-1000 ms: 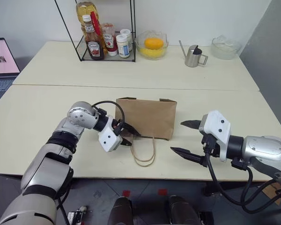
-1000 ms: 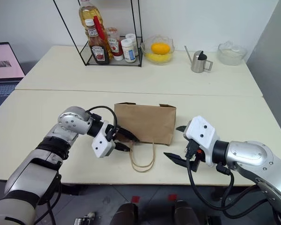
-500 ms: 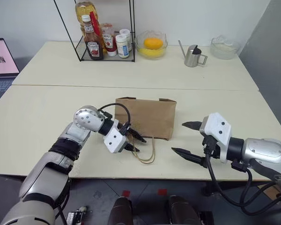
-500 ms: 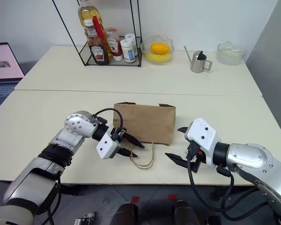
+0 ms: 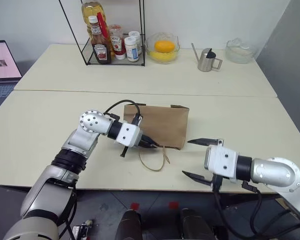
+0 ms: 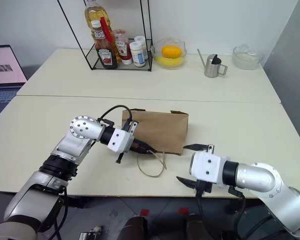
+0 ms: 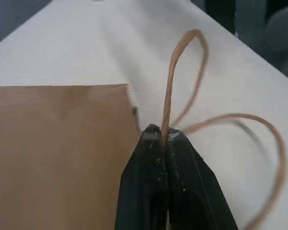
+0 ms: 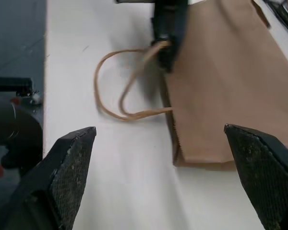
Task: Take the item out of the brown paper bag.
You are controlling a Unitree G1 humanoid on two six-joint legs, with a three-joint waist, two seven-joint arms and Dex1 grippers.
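The brown paper bag (image 5: 162, 125) lies flat on the near table, its two tan cord handles (image 5: 152, 162) trailing toward the front edge. The item is hidden inside the bag. My left gripper (image 5: 152, 146) sits at the bag's near edge, shut on one handle cord; the left wrist view shows the cord (image 7: 185, 72) rising from between the closed fingers (image 7: 153, 158). My right gripper (image 5: 187, 158) hovers open to the right of the handles, near the bag's right corner, with nothing between its fingers. The right wrist view shows the bag (image 8: 221, 96) and the left gripper (image 8: 165, 60) on the handle.
On the far table stand a wire rack (image 5: 112, 57) with a ketchup bottle, an oil bottle and jars, a glass bowl (image 5: 162, 47) of fruit, a metal pitcher (image 5: 206, 60) and another glass bowl (image 5: 239, 50). A laptop (image 5: 2, 65) is at the far left.
My left gripper has rolled, shifted right to the bag's near edge and shut on a handle cord, lifting it off the table. My right gripper has rolled and sunk toward the front edge, staying open.
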